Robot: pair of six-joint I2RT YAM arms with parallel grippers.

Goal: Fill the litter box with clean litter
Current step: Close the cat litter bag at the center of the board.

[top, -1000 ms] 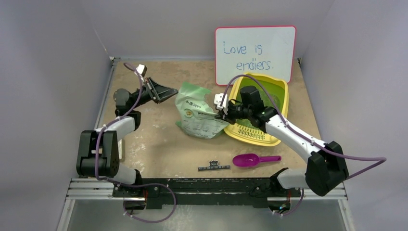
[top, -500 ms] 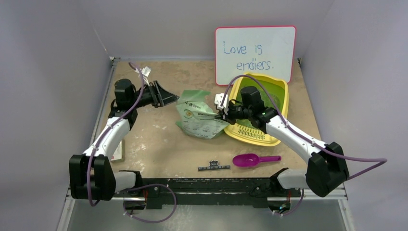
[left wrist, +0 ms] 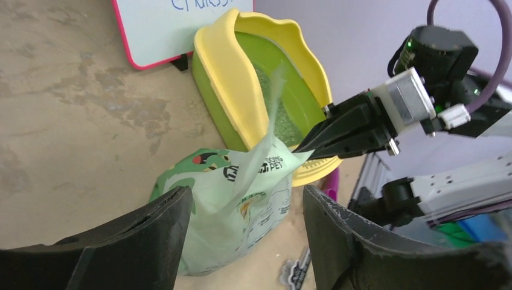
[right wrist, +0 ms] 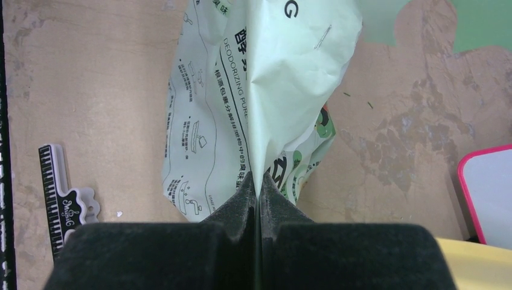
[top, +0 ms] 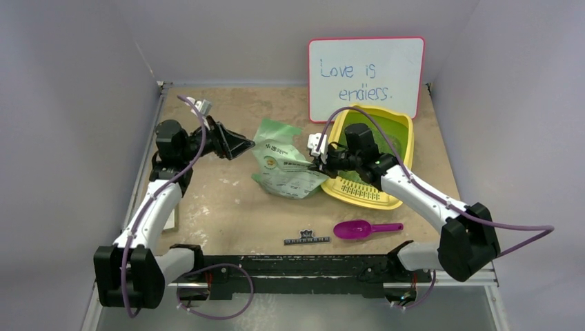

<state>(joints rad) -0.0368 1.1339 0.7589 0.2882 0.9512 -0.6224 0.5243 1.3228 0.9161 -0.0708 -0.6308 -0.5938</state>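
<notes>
Top view: the litter box [top: 362,193] sits at centre right of the table [top: 227,207], its far end just in front of the whiteboard [top: 365,76]. The slotted grille faces the lower edge of the frame. Clean litter [top: 394,134] lies as a green layer in the box's upper half.

The pale green litter bag [top: 286,169] stands at frame centre, just left of the box and touching its left rim.

Right gripper [top: 316,162]: fingers pressed together on the bag's upper right edge. The right wrist view confirms the film pinched flat between them [right wrist: 258,193].

Left gripper [top: 238,145]: fingers spread wide and holding nothing, just beside the bag's upper left. Contact cannot be determined. In the left wrist view the bag [left wrist: 241,223] shows beyond the open fingers.

A magenta scoop [top: 362,229] and a small piano-key clip [top: 307,239] lie at lower centre, apart from the box.
</notes>
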